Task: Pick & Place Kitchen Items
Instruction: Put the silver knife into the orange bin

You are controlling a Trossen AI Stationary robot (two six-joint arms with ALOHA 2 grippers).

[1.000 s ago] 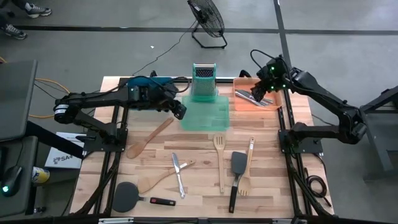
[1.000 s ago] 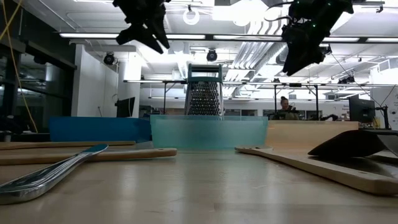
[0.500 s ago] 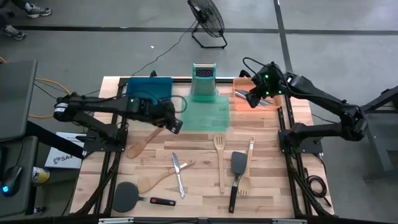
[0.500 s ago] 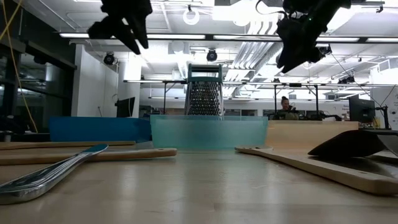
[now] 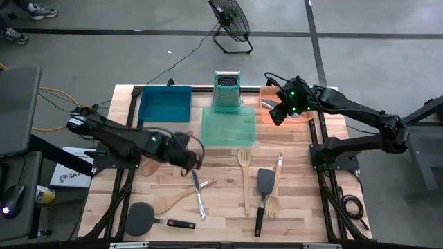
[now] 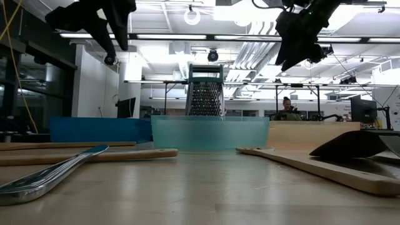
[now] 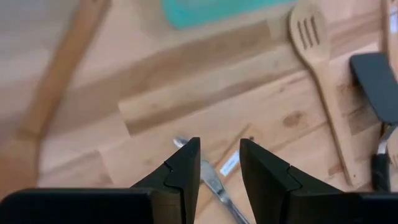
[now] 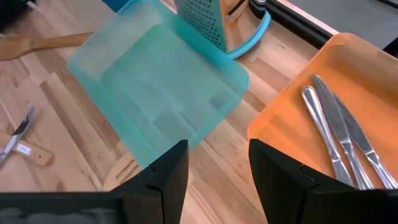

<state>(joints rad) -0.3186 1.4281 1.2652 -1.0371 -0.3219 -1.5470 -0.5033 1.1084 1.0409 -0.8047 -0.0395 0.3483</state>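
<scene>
high view: the left gripper hovers open and empty above the knife. the right gripper, open and empty, hangs beside the orange tray.

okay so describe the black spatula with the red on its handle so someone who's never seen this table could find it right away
Start at the blue tray at the table's far left, then come straight down to the near edge. There lies the black spatula, its round flat blade to the left and its handle pointing right. Only its handle ends in a red tip; the other black spatula, farther right, has none.
</scene>
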